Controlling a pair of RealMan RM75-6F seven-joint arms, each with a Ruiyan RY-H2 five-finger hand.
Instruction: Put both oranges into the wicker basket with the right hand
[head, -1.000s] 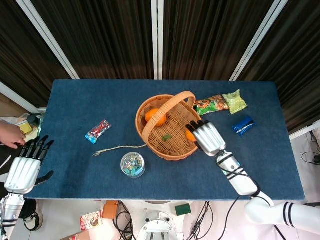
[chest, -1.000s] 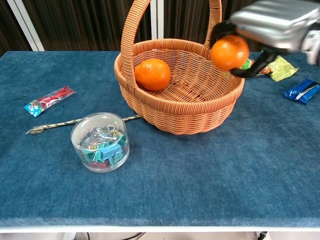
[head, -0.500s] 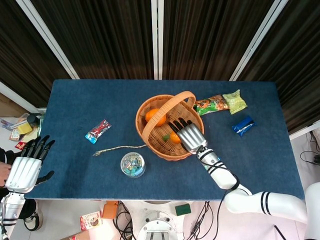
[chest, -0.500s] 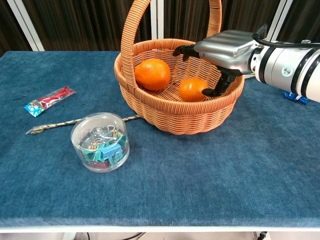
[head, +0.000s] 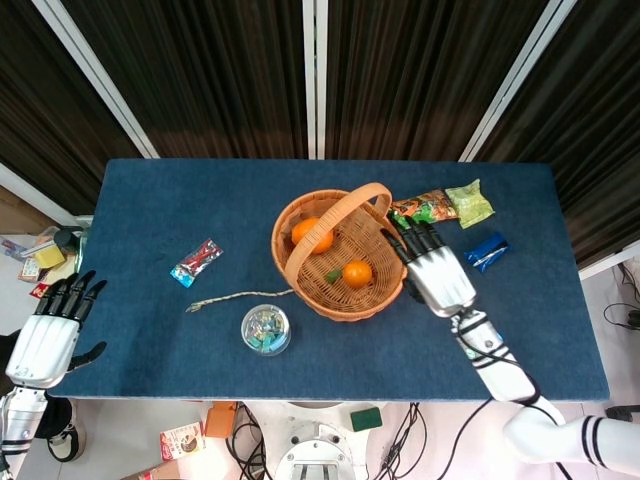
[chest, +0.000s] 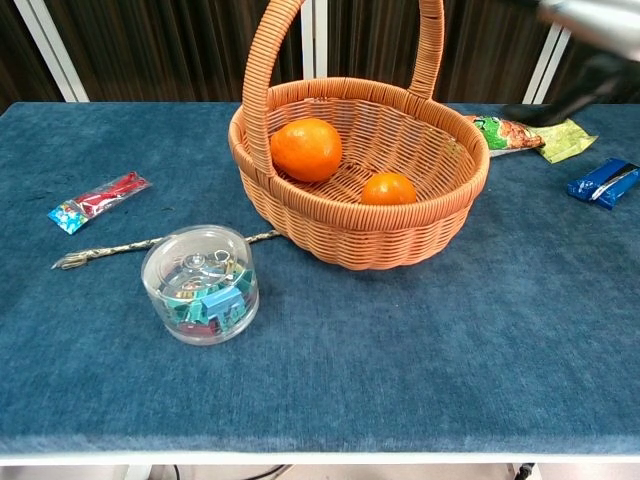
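The wicker basket (head: 299, 270) (chest: 400, 240) stands mid-table with its handle arching over it. Both oranges lie inside: the larger one (head: 311, 233) (chest: 306, 149) at the far left, the smaller one (head: 357, 273) (chest: 388, 188) on the near right of the floor. My right hand (head: 437, 276) hovers just right of the basket, fingers apart and holding nothing; in the chest view only a blurred part of the right hand (chest: 590, 25) shows at the top right. My left hand (head: 48, 335) hangs beyond the table's left edge, fingers spread and empty.
A clear tub of clips (head: 266, 329) (chest: 201, 284) and a piece of twine (head: 235, 298) lie left of the basket, with a red candy packet (head: 196, 262) farther left. Green snack bags (head: 443, 206) and a blue packet (head: 486, 250) lie right of the basket.
My right hand carried the smaller orange over the rim, set it down in the basket, let go and drew back to the right. The left hand stayed put.
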